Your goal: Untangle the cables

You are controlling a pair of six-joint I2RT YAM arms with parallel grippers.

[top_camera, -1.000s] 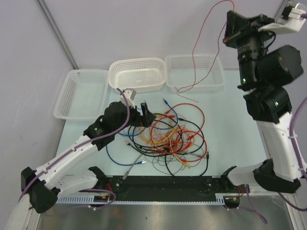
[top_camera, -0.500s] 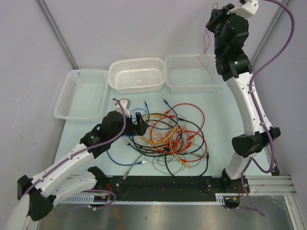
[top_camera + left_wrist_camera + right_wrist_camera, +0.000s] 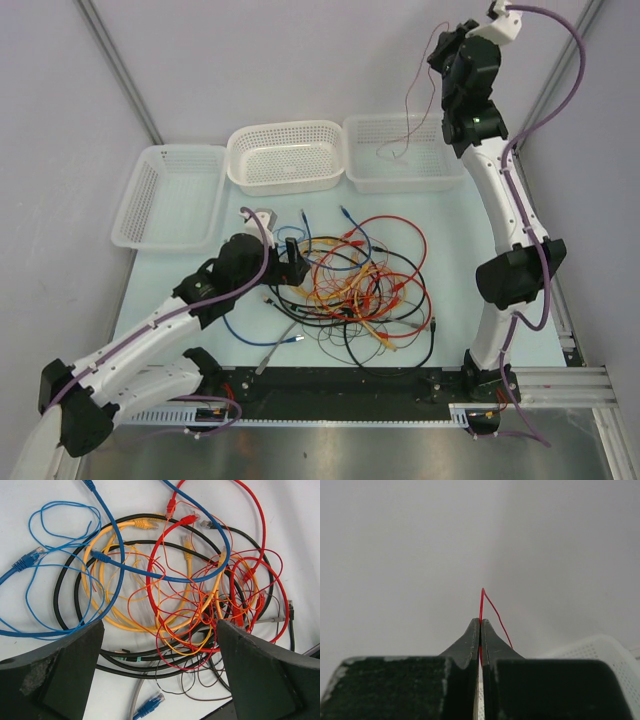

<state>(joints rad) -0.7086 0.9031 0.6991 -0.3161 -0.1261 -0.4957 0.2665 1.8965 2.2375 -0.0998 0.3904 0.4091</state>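
A tangle of red, orange-yellow, blue, black and grey cables (image 3: 360, 290) lies on the table's middle; it fills the left wrist view (image 3: 170, 585). My left gripper (image 3: 292, 258) hangs open just above the tangle's left edge, its fingers (image 3: 55, 675) wide apart and holding nothing. My right gripper (image 3: 440, 52) is raised high at the back right, shut on a thin red wire (image 3: 405, 110) that dangles into the right basket (image 3: 452, 172). In the right wrist view the wire (image 3: 482, 600) sticks out between the closed fingertips (image 3: 481, 627).
Three white mesh baskets stand along the back: left (image 3: 135, 205), middle (image 3: 285, 175) and the right one. A black rail (image 3: 340, 385) runs along the near edge. Grey walls close in behind and at both sides.
The right arm swung down and back, keeping the thin red wire over the right basket. The left gripper lowered slightly toward the tangle.
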